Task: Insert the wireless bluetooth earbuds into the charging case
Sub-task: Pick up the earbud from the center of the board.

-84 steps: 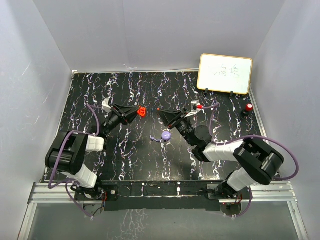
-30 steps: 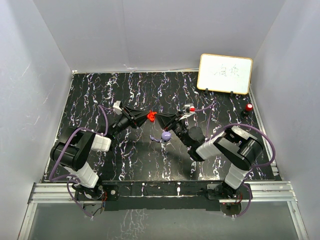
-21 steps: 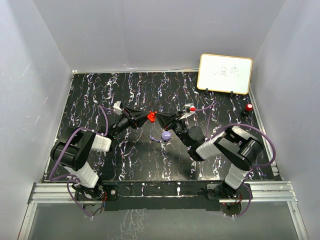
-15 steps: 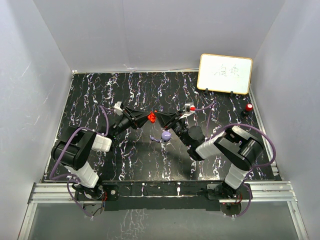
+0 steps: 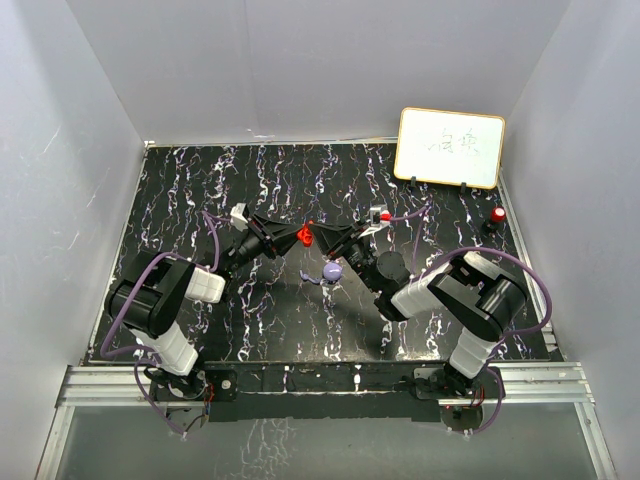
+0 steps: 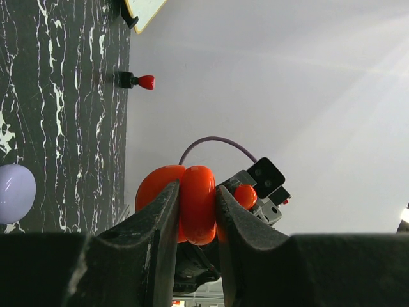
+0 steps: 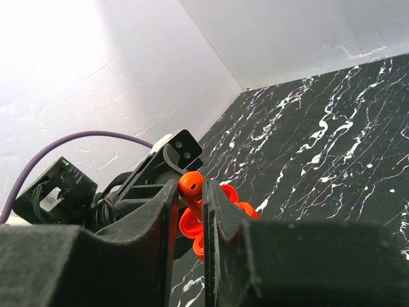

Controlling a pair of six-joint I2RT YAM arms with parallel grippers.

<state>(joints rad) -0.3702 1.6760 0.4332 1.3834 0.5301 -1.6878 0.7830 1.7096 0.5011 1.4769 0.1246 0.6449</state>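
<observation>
My left gripper (image 6: 196, 188) is shut on the red charging case (image 6: 198, 204), which hangs open like a clamshell above the table's middle (image 5: 302, 237). Facing it, my right gripper (image 7: 190, 187) is shut on a red earbud (image 7: 192, 184), pinched by its stem with the bulb sticking up. The earbud (image 6: 245, 196) sits right beside the case's open halves (image 7: 195, 224); I cannot tell whether they touch. From above, the two grippers meet tip to tip, left (image 5: 295, 237) and right (image 5: 317, 232). A purple round case (image 5: 333, 270) lies on the table just below them.
A small whiteboard (image 5: 450, 147) stands at the back right. A red-topped black knob (image 5: 497, 215) stands near the right edge. White walls enclose the black marbled table (image 5: 200, 180) on three sides.
Since the earliest frame both grippers have drawn together over the table's middle. Over the last second the red case has edged slightly right, toward the earbud.
</observation>
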